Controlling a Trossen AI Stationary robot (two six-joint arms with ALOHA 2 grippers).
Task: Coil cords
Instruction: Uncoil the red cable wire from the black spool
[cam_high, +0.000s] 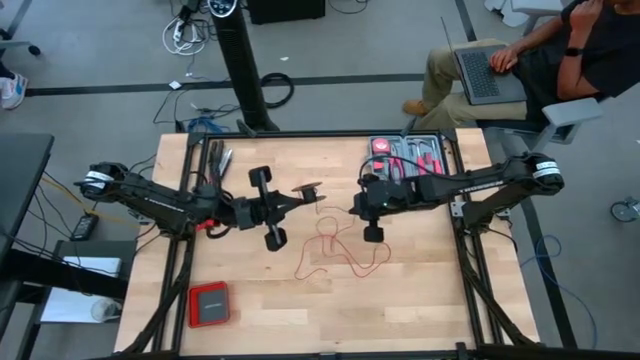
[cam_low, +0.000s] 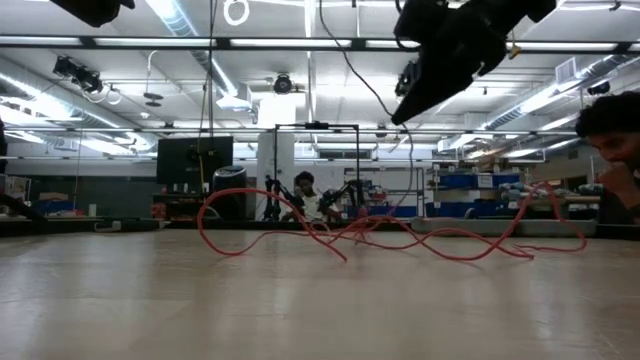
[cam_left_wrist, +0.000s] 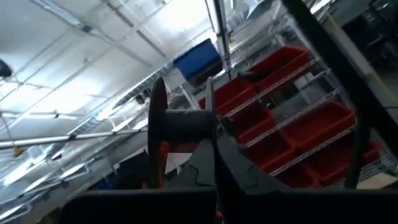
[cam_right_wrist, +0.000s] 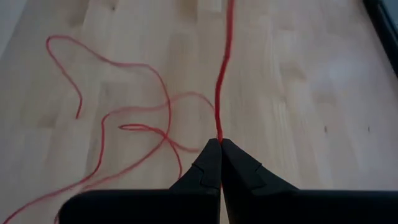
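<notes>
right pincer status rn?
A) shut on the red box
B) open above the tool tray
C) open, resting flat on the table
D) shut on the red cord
D: in the right wrist view the right pincer has its fingers pressed together with the red cord running straight out from between the tips, the rest lying in loose loops on the wooden table.

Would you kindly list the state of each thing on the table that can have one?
red cord: uncoiled, lying in loose loops on the wooden table, one strand pinched in the right hand.
right hand: shut on the red cord, above the table's middle.
left hand: shut, holding a black spool, raised off the table.
tool tray: open, tools showing, at the far right corner.
red box: closed, lying flat at the near left.
</notes>
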